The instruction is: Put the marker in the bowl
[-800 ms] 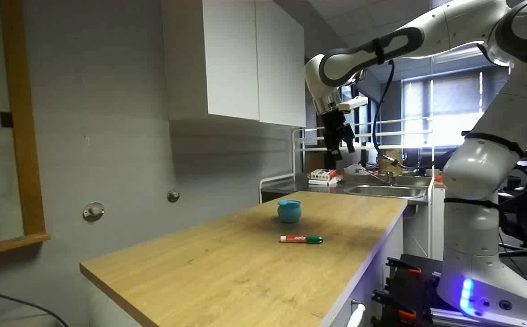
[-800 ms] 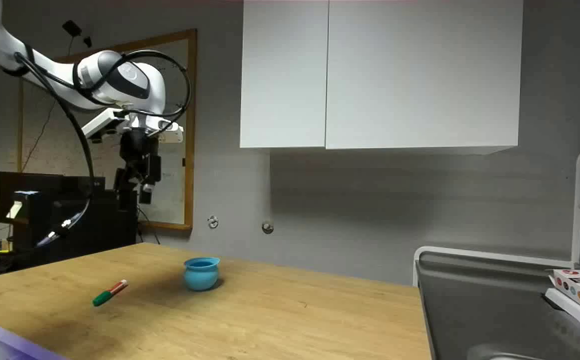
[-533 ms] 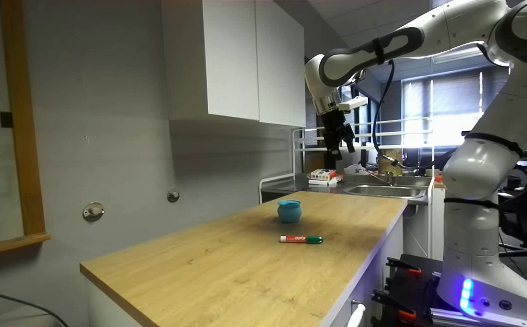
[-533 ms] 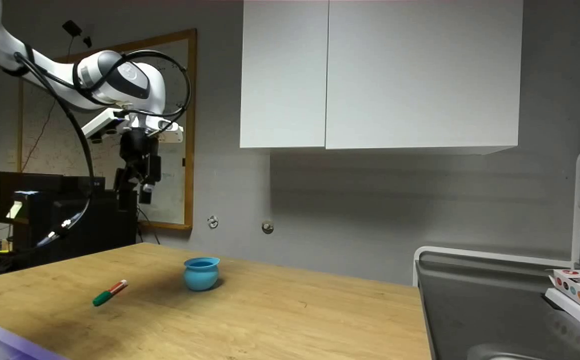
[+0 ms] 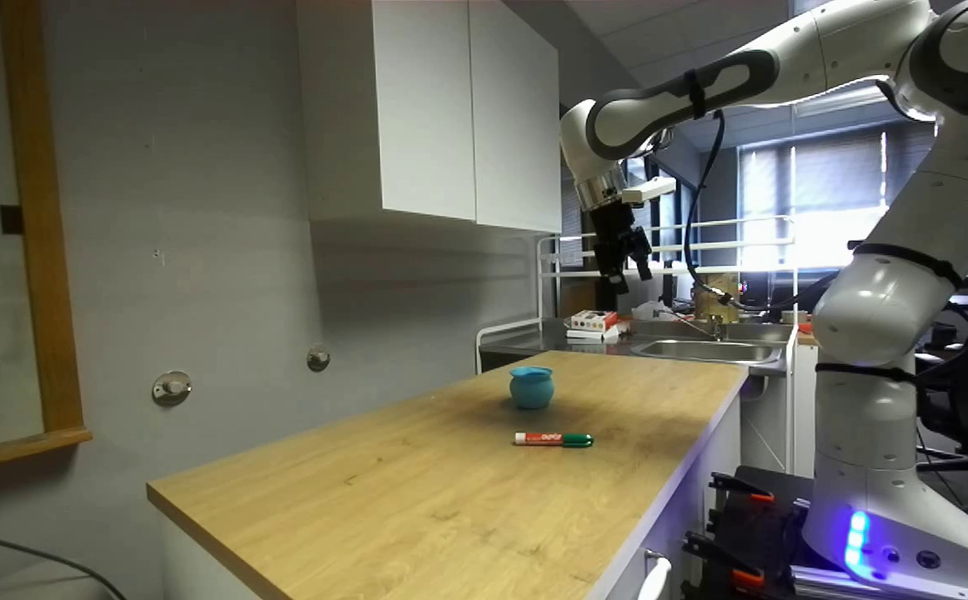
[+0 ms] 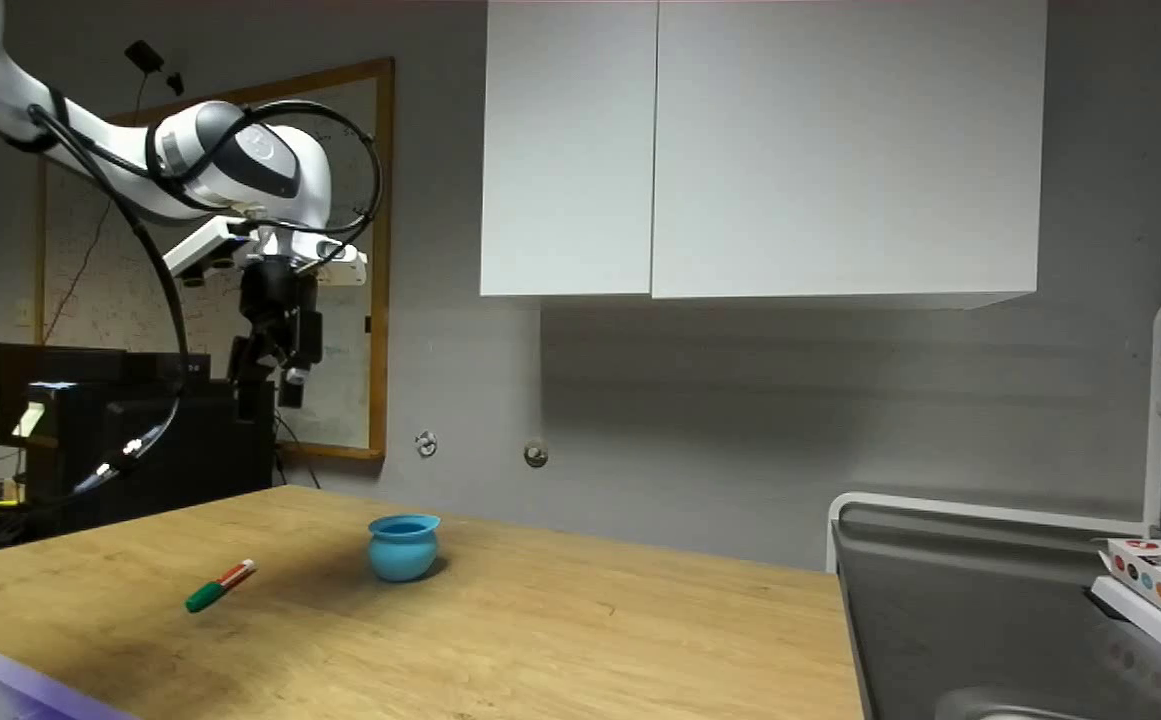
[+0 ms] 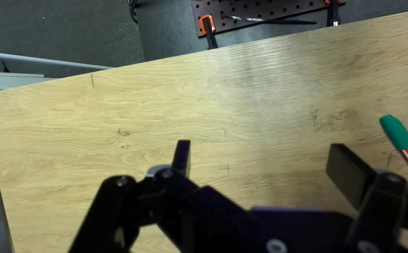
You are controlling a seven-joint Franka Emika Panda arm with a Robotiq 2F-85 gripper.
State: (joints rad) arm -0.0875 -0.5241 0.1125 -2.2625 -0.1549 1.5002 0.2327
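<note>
The marker, red with a white end and a green cap, lies on the wooden counter. It also shows in an exterior view and at the right edge of the wrist view, partly cut off. The teal-blue bowl stands upright on the counter close to the marker, also in an exterior view; it is out of the wrist view. My gripper is high above the counter, apart from both things. In the wrist view the gripper has its fingers wide apart with nothing between them.
The wooden counter ends beside the robot's base. White wall cabinets hang over its wall side. A metal sink and small boxes are at the far end. A cable loop hangs from the arm.
</note>
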